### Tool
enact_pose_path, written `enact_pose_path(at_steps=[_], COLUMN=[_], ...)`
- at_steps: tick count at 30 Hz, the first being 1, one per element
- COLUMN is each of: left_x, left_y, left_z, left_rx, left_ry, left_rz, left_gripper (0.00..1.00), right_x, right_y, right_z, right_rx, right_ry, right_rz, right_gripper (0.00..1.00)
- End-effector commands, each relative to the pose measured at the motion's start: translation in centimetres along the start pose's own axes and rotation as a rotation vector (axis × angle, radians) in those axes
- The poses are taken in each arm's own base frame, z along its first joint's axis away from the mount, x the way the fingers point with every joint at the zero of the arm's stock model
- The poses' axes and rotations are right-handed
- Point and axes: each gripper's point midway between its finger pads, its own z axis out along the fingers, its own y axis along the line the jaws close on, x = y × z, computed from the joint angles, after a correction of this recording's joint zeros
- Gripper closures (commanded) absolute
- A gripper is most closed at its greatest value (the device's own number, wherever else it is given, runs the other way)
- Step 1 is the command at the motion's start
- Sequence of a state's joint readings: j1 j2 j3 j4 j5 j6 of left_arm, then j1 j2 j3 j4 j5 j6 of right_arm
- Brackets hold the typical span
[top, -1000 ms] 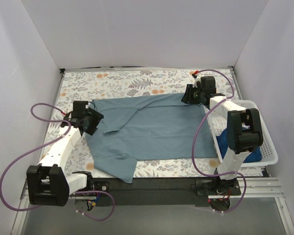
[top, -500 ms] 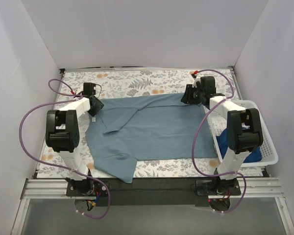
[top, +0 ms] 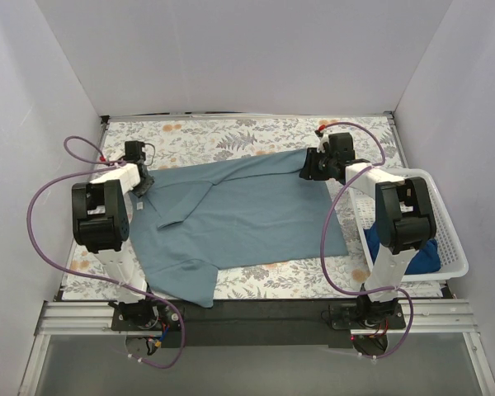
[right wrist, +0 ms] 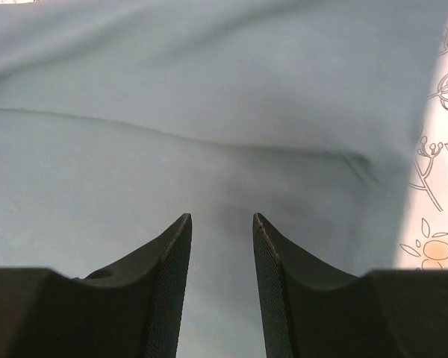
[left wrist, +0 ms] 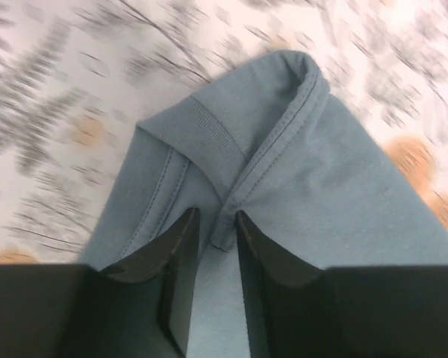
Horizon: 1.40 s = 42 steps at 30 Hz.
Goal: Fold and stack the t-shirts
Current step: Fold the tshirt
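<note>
A dusty slate-blue t-shirt (top: 247, 214) lies spread over the floral table. Its collar is toward the left and one sleeve hangs near the front edge. My left gripper (top: 142, 183) is at the shirt's far left corner. In the left wrist view it (left wrist: 215, 216) is slightly open around a seamed fold of the slate-blue shirt (left wrist: 299, 164). My right gripper (top: 308, 171) is at the far right corner, where the cloth rises a little. In the right wrist view its jaws (right wrist: 221, 218) stand narrowly apart with the shirt's cloth (right wrist: 209, 89) between them. A royal blue t-shirt (top: 429, 257) lies crumpled in the basket.
A white lattice basket (top: 445, 214) stands at the right edge of the table, beside the right arm. White walls enclose the table on three sides. Purple cables loop out from both arms. Bare floral tablecloth (top: 214, 136) shows behind the shirt.
The left arm came down to the shirt's far left corner. The whole slate-blue shirt has since slid left.
</note>
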<state>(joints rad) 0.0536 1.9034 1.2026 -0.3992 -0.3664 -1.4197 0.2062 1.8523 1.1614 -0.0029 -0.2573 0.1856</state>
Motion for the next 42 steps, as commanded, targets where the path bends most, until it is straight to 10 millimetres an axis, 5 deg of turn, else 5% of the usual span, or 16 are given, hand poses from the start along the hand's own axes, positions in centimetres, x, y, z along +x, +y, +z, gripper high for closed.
enact_pose_path(at_steps=[1, 10, 17, 25, 36, 42], left_x=[-0.9, -4.1, -0.5, 1.0, -1.2, 0.0], left_y=[4.8, 0.8, -0.5, 0.1, 1.4, 2.1], left_z=[0.1, -7.1, -10.0, -7.3, -4.7, -3.3], left_rx=[-0.128, 0.136, 0.276, 0.227, 0.162, 0.143], left_ry=[-0.009, -0.078, -0.138, -0.122, -0.109, -0.059], left_rz=[0.030, -0.006, 0.163, 0.210, 0.134, 0.118], left_gripper=[0.72, 0.45, 0.39, 0.36, 0.36, 0.37], right_x=[-2.5, -6.8, -7.3, -6.7, -5.1, -5.2], right_y=[0.0, -1.0, -2.4, -2.9, -3.4, -3.8], right_z=[-0.3, -0.2, 1.2, 2.3, 4.0, 4.3], right_rx=[0.041, 0.150, 0.225, 0.247, 0.254, 0.269], right_ry=[-0.071, -0.195, -0.233, -0.246, -0.233, -0.252], right_rz=[0.025, 0.239, 0.427, 0.608, 0.759, 0.780], right_gripper=[0.55, 0.53, 0.46, 0.45, 0.46, 0.47])
